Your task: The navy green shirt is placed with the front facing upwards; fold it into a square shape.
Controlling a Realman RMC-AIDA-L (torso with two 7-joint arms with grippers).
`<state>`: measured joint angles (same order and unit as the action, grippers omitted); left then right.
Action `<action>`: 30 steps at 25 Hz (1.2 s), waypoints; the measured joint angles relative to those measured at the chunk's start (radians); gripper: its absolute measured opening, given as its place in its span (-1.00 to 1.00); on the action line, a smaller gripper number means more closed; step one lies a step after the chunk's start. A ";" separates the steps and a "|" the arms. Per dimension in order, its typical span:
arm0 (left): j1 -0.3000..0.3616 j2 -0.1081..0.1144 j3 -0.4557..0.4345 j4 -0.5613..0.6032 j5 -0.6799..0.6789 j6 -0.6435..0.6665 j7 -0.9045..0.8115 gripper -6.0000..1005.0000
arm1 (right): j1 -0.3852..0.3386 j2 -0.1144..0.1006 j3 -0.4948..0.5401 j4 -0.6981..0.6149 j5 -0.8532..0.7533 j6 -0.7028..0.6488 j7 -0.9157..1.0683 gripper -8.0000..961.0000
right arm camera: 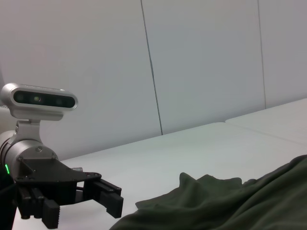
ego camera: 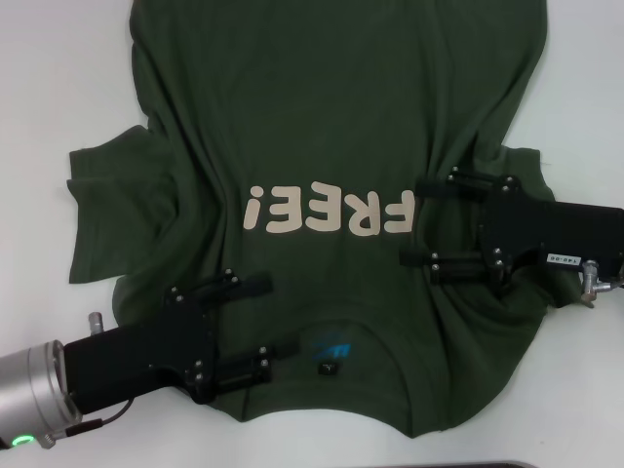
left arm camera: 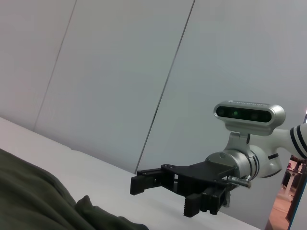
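The shirt [ego camera: 322,146] is lying face up across the middle of the head view, its "FREE!" lettering [ego camera: 331,211] reading upside down, on the white table [ego camera: 39,117]. My left gripper [ego camera: 273,325] is hovering at lower left, fingers spread wide, near the blue neck label [ego camera: 330,347]. My right gripper [ego camera: 414,222] is hanging at right, also wide, beside the lettering.

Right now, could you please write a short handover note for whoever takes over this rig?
Left gripper: open, above the shirt near its collar, holding nothing.
Right gripper: open, over the shirt's right side beside the "FREE!" lettering, holding nothing.
The shirt lies front up on the white table, collar toward the robot, wrinkled, sleeves out.
Done: no fold visible yet.
Left: fold it into a square.
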<state>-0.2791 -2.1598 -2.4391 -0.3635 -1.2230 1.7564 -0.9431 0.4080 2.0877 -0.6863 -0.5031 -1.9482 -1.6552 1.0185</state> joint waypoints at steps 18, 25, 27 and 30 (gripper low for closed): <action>0.000 0.000 0.000 0.000 -0.001 0.000 -0.001 0.50 | 0.000 0.000 -0.001 0.000 0.000 0.000 0.000 0.91; -0.017 0.002 -0.076 -0.034 -0.002 0.047 -0.203 0.50 | 0.000 0.000 0.000 0.000 0.000 -0.007 0.011 0.91; -0.030 0.005 -0.088 -0.082 -0.001 0.049 -0.377 0.50 | 0.000 0.000 0.000 0.000 0.000 -0.010 0.018 0.91; -0.048 0.010 -0.087 -0.142 0.003 0.040 -0.584 0.50 | 0.004 0.000 0.001 -0.005 0.011 -0.011 0.060 0.91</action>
<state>-0.3272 -2.1502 -2.5258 -0.5055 -1.2201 1.7965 -1.5275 0.4123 2.0876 -0.6857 -0.5082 -1.9373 -1.6658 1.0787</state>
